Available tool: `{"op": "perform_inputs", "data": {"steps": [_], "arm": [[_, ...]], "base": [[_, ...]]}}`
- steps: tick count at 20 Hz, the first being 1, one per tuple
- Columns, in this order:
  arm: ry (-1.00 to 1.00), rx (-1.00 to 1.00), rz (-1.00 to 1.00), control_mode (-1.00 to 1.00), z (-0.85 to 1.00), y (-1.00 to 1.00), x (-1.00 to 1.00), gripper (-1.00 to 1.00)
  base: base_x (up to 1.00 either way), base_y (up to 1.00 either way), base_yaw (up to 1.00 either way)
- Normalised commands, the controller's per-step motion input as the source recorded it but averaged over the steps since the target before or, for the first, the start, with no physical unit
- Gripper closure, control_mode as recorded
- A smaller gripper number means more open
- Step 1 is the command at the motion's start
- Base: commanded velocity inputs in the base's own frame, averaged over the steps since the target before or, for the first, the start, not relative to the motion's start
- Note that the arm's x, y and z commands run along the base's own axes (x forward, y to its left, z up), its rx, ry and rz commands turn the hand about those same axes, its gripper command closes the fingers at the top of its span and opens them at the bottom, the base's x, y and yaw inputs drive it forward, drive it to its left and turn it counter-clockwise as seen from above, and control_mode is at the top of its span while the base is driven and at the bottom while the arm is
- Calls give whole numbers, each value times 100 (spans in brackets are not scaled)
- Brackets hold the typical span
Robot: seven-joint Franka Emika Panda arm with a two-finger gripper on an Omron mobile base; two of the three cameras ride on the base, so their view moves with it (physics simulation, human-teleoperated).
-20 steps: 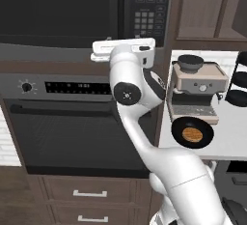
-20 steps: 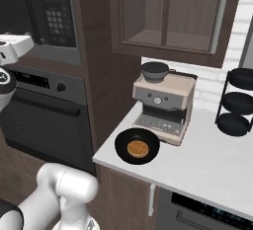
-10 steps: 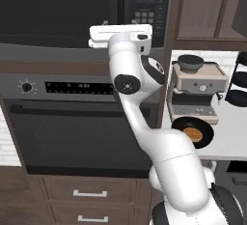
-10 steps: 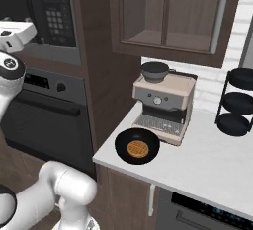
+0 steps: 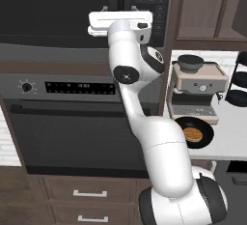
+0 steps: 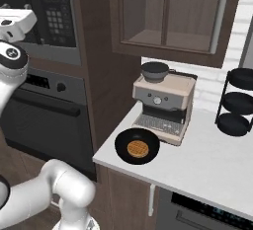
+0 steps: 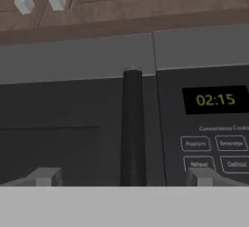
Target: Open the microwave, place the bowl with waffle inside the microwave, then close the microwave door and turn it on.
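**A:** Logging the gripper (image 7: 124,176) first. In the hand view its two grey fingertips (image 7: 44,176) rise at the bottom edge, set wide apart, nothing between them but air. Spread wide, holding nothing.

**B:** And straight ahead of it?

**A:** The microwave door handle (image 7: 132,126), a dark vertical bar, sits between the two tips, a little toward the right one. Its long axis runs up and down in this view; the finger line runs across it. So the fingers straddle the bar crosswise. My reading: a forward advance brings the bar into the gap, with perhaps a small sideways correction to centre it.

**B:** Contact yet?

**A:** None visible. Handle lies beyond the tips, not between the pads.

**B:** Past the handle?

**A:** The microwave door (image 7: 58,123) spreads to the handle's left, shut. To the right is the keypad panel (image 7: 214,148), clock reading 02:15. In the left base view the hand is raised against the microwave (image 5: 58,11) front, above the oven (image 5: 72,122).

**B:** The bowl?

**A:** Farther off, to the right on the white counter (image 6: 212,170), in front of the coffee machine (image 6: 163,103). The bowl (image 6: 137,145) is black, with the waffle (image 6: 138,148) lying flat in it. Well apart from the gripper; not the next concern.
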Motion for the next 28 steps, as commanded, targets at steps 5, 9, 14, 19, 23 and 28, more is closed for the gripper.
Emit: {"op": "perform_inputs", "data": {"steps": [5,9,14,19,23,28], "arm": [[3,0,-7,-100,14,0,-2,-100],[6,2,-6,-100,9,-6,-19,-100],[10,1,-1,-100,0,-5,-1,-100],[5,5,0,-100,0,-26,0,-100],[4,4,0,-100,0,-11,2,-100],[1,1,0,-100,-3,23,17,-100]], "base": [[0,0,0],[0,0,0],[0,0,0],[0,0,0],[0,0,0],[0,0,0]]}}
